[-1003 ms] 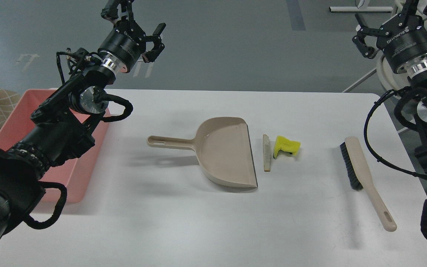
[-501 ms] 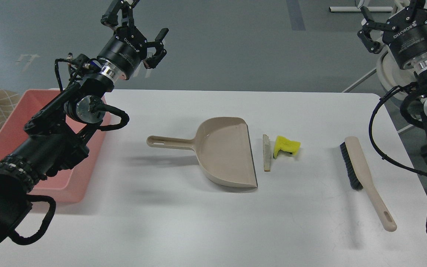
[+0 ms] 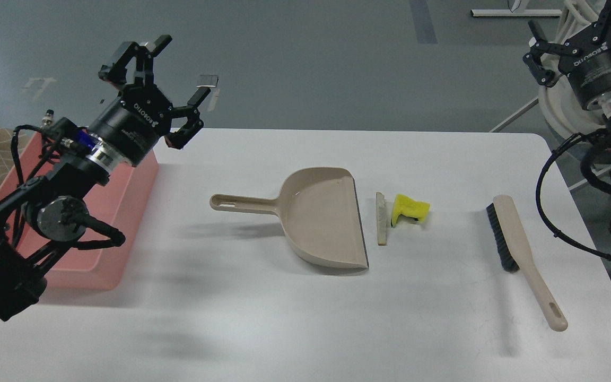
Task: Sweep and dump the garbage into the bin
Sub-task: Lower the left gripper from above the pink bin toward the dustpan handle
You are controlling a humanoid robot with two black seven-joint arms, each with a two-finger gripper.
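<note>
Yellow crumpled scrap [image 3: 410, 208] and pale wedge slice [image 3: 381, 218] lie side by side just off the open lip of the beige dustpan [image 3: 322, 222], mid-bench. Brush [image 3: 517, 249] rests untouched to the right; salmon-pink bin [image 3: 125, 223] sits at the left edge, partly behind the left arm. Left gripper [image 3: 170, 74] hovers above the bin's far corner, jaws apart and empty. Right gripper [image 3: 576, 32] is cut by the frame; its jaws are open and empty. Judged step: reaching for tools, sweeping not begun. Next: right to brush handle, left to dustpan handle. White matte bench [image 3: 263, 318]; grey floor beyond.
</note>
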